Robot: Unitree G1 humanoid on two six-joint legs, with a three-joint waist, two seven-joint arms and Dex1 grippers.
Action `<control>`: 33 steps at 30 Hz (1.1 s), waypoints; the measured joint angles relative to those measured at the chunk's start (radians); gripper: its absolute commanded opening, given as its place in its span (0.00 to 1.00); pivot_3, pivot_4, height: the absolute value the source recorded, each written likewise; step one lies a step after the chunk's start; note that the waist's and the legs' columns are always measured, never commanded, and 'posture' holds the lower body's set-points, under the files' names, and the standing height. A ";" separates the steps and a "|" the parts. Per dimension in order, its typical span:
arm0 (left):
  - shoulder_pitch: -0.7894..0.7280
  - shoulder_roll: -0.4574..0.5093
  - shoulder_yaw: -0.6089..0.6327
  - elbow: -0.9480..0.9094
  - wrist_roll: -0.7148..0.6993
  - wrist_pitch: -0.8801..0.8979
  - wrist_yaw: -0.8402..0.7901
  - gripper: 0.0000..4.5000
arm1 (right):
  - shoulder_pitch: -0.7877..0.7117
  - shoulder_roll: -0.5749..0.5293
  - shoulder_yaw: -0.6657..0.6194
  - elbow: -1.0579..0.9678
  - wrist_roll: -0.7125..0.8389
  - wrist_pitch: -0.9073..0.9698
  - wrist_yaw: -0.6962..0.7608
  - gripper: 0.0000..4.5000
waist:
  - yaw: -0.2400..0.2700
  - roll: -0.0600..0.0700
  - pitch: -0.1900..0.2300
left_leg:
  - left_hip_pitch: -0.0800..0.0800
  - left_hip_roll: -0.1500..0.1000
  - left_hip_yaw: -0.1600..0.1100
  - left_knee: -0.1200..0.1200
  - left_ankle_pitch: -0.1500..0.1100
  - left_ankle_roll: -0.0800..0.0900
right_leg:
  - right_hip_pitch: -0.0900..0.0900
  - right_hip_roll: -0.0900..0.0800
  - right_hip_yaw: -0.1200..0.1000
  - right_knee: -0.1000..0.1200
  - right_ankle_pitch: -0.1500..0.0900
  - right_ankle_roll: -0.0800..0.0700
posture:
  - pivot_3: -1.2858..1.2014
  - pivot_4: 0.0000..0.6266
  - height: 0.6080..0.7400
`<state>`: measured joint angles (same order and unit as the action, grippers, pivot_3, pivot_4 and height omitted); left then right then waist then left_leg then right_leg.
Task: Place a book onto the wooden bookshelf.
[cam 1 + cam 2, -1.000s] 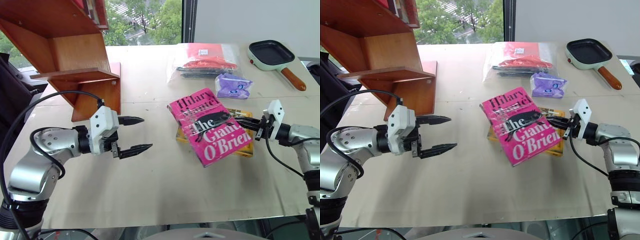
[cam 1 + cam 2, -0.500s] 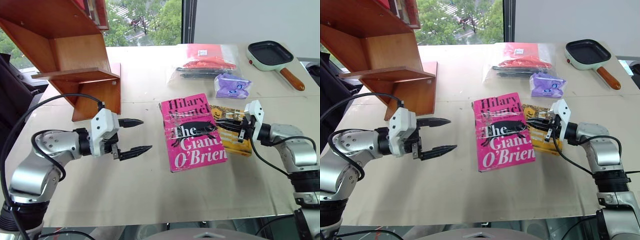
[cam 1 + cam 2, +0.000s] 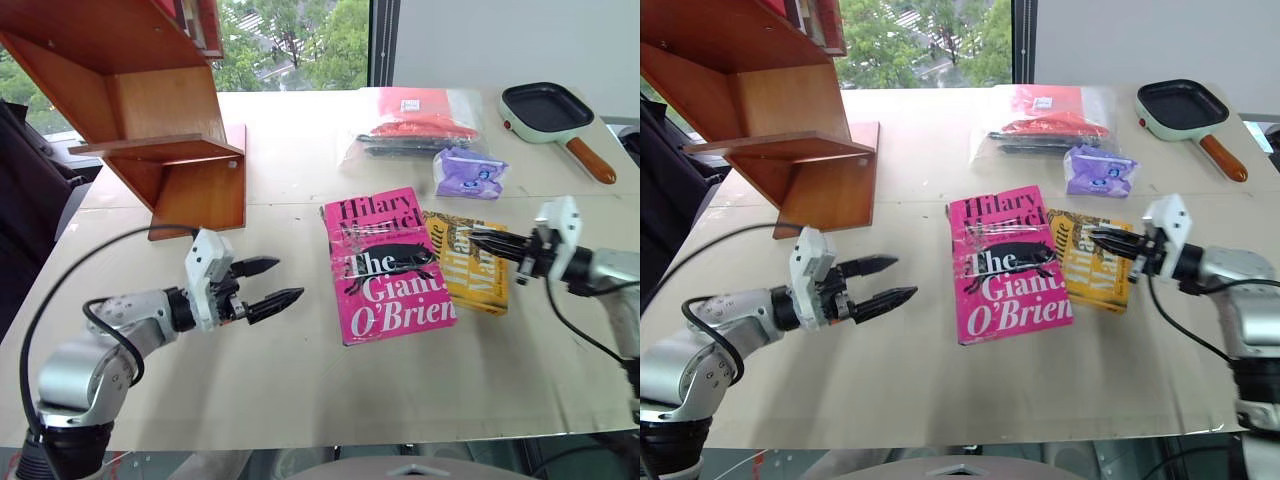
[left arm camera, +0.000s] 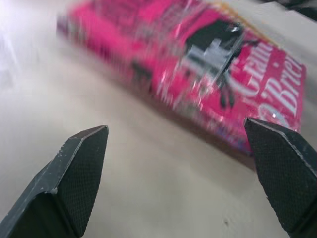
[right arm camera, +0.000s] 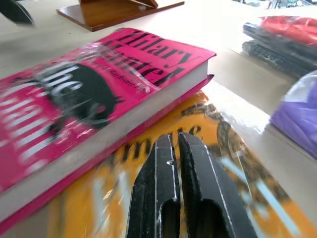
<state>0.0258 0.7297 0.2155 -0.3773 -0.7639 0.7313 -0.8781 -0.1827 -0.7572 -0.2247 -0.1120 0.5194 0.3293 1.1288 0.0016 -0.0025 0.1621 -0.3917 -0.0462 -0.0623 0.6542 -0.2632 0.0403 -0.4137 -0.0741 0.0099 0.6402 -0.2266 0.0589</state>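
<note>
Lying flat, glossy pink book [image 3: 388, 262], wooden bookshelf [image 3: 160, 130]

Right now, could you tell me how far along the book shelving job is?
Early stage. The pink book lies flat on the table, overlapping the yellow book; neither gripper holds it. The left gripper is open, pointing at it; the right gripper is shut above the yellow book. Grasping, lifting and placing on the wooden bookshelf remain.
</note>
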 measured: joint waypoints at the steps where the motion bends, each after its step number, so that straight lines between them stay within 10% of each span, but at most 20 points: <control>1: 0.000 -0.012 -0.002 0.001 -0.025 0.026 0.002 1.00 | 0.028 -0.013 -0.014 -0.037 0.025 0.019 0.011 0.06 | -0.001 0.000 0.000 | 0.001 0.000 0.000 0.000 0.000 0.000 | 0.000 -0.001 0.000 0.001 0.000 0.000 | 0.52 0.24 1.00; 11: -0.213 -0.205 -0.074 0.242 -0.299 0.494 0.194 1.00 | 0.469 -0.100 -0.351 -0.424 0.339 0.274 0.029 0.99 | 0.010 -0.004 -0.001 | 0.007 0.001 0.000 0.010 0.000 0.001 | 0.009 0.004 -0.003 0.004 0.000 0.000 | 0.52 0.24 1.00; 27: -0.417 -0.459 -0.032 0.458 -0.314 0.605 0.410 1.00 | 0.677 -0.029 -0.500 -0.552 0.449 0.280 -0.047 0.99 | 0.021 -0.008 -0.002 | 0.011 0.001 -0.001 0.015 0.000 0.001 | 0.017 0.000 0.000 0.002 -0.001 -0.001 | 0.52 0.24 1.00; 33: -0.417 -0.527 0.016 0.465 -0.298 0.598 0.522 0.44 | 0.685 -0.029 -0.500 -0.535 0.442 0.253 -0.017 1.00 | 0.021 -0.010 -0.001 | 0.010 0.001 -0.002 0.015 0.000 0.001 | 0.017 -0.001 -0.001 0.002 -0.001 -0.001 | 0.52 0.24 1.00</control>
<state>-0.3914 0.2032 0.2319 0.0874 -1.0624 1.3289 -0.3557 0.5019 -0.7862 -0.7247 -0.6472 0.9619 0.5827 1.1117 0.0227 -0.0121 0.1607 -0.3816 -0.0455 -0.0640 0.6688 -0.2636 0.0409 -0.3968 -0.0746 0.0092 0.6417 -0.2278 0.0580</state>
